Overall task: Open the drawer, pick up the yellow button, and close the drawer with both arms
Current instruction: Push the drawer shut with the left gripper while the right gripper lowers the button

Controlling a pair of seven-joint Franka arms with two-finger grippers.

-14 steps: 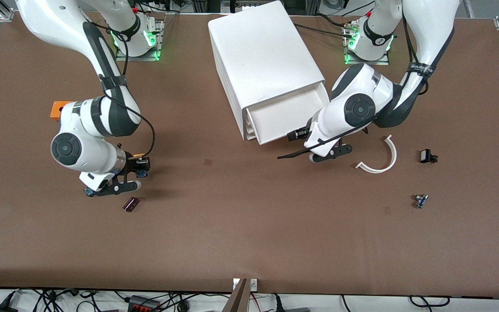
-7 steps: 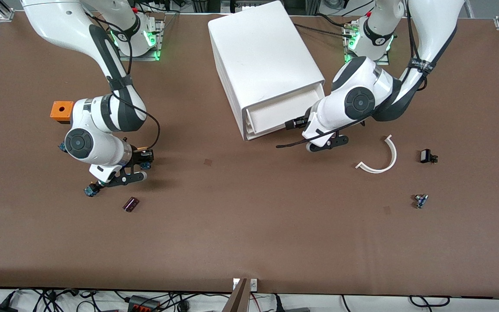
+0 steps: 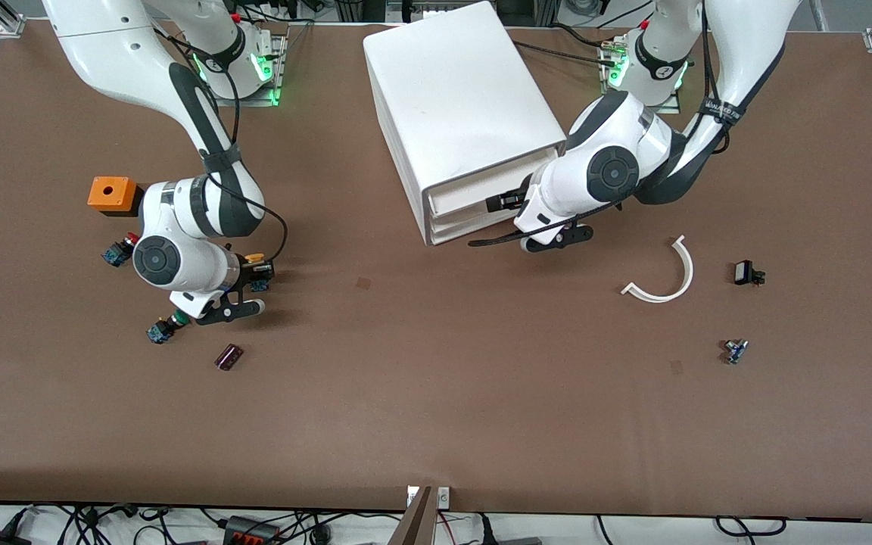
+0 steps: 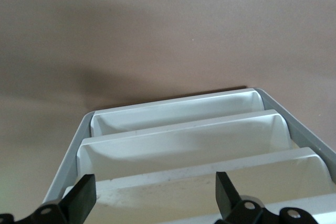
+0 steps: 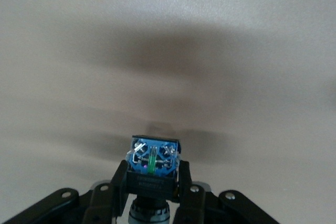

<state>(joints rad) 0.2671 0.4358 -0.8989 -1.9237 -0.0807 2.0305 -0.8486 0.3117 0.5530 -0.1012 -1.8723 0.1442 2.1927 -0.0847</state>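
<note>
The right gripper (image 3: 250,281) hung above the table (image 3: 436,393) toward the right arm's end, its fingers (image 5: 118,184) clamped on the button (image 5: 153,162); the right wrist view showed only the button's blue terminal block, while the front view caught a sliver of its yellow-orange cap (image 3: 255,258), the rest hidden by the wrist. The left gripper (image 3: 510,203) sat at the front of the white cabinet (image 3: 459,106), mostly hidden under the left arm's wrist in the front view. In the left wrist view its two fingers (image 4: 79,199) stood apart, only their tips in frame, straddling the stacked drawer fronts without visibly gripping anything. The drawer (image 3: 470,195) was pushed into the cabinet, its inside not visible. Near the right gripper lay a red-capped button (image 3: 119,248), a green-capped button (image 3: 162,328) partly covered by the gripper, an orange block (image 3: 111,194) and a small dark part (image 3: 228,356). Toward the left arm's end lay a white curved strip (image 3: 667,276) and two small parts (image 3: 746,273) (image 3: 735,350) too small to identify.
</note>
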